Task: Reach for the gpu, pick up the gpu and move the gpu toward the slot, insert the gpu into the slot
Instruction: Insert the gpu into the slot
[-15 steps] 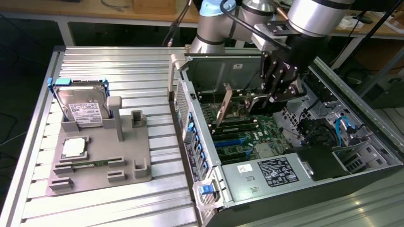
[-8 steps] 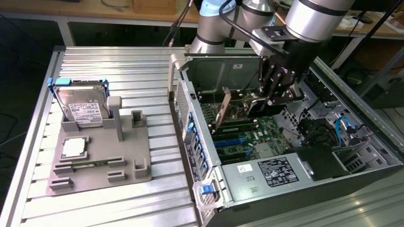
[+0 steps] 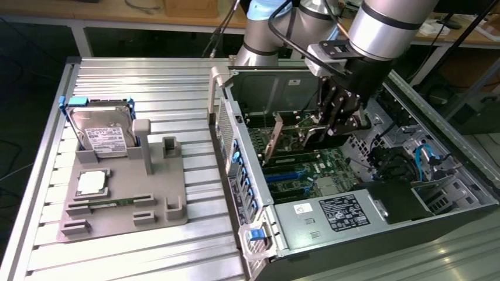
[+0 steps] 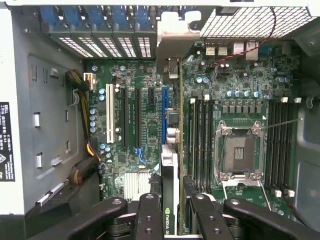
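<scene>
From my exterior view the gripper (image 3: 341, 127) is down inside the open computer case (image 3: 234, 146), which lies on its side along the exterior view's right edge of the slatted metal table (image 3: 156, 82). On my wrist view the gripper (image 4: 174, 205) is closed partway onto the gpu (image 4: 169, 190), with a dark finger (image 4: 150, 215) against each flat face, so the card shows edge-on between them. The gpu stands over the middle of the green motherboard (image 4: 150, 100). Its silvery bracket (image 4: 175, 35) is still short of the case's rear wall beside the row of blue card clips (image 4: 100, 17). The card runs parallel to the slot (image 4: 164, 112), a long blue strip, and sits right alongside it. I cannot tell whether the card's edge is touching the slot or hanging just above it. The square processor socket (image 4: 240, 152) sits well off to the card's other side. Out on the table, a hard drive (image 3: 102, 137) leans in a grey fixture (image 3: 125, 199) near the exterior view's left edge.
</scene>
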You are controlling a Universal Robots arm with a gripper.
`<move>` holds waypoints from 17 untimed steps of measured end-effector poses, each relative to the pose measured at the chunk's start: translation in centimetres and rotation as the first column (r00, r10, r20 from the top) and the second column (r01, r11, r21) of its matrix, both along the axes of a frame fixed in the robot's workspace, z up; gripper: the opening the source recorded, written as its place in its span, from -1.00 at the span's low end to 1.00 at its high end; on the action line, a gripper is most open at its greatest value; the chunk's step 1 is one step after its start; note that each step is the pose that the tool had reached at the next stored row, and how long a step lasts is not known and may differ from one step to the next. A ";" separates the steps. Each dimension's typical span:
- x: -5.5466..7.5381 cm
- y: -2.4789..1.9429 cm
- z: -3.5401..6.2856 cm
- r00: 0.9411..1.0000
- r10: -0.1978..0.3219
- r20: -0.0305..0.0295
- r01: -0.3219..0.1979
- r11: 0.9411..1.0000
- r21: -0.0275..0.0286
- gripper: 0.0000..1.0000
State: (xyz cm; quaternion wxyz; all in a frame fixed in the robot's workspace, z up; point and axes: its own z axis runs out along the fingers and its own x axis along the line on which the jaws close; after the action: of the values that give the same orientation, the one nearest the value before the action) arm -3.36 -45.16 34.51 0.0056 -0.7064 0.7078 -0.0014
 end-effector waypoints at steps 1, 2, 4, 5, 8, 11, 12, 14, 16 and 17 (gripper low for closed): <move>0.0 0.00 -0.05 1.000 0.000 0.000 0.000 1.000 0.000 -0.47; 0.0 0.00 -0.10 1.000 0.000 -0.001 0.000 1.000 0.000 -0.47; 0.0 0.00 -0.23 1.000 0.000 -0.003 0.000 1.000 0.000 -0.47; 0.0 0.00 -0.30 1.000 0.000 -0.005 0.000 1.000 0.000 -0.47; 0.0 0.00 -0.75 1.000 -0.001 -0.009 0.001 1.000 -0.003 -0.47; -0.3 0.00 -1.29 1.000 -0.011 -0.009 0.011 1.000 -0.005 -0.47; -0.4 0.00 -1.47 1.000 -0.016 -0.009 0.016 1.000 -0.005 -0.47; -0.6 0.00 -1.83 1.000 -0.022 -0.009 0.022 1.000 -0.006 -0.47; -1.0 0.00 -2.31 1.000 -0.027 -0.009 0.027 1.000 -0.007 -0.47; -1.3 0.00 -2.64 1.000 -0.028 -0.009 0.028 1.000 -0.008 -0.47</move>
State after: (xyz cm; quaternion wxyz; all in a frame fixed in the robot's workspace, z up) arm -4.63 -45.16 31.87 -0.0004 -0.6965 0.7175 -0.0011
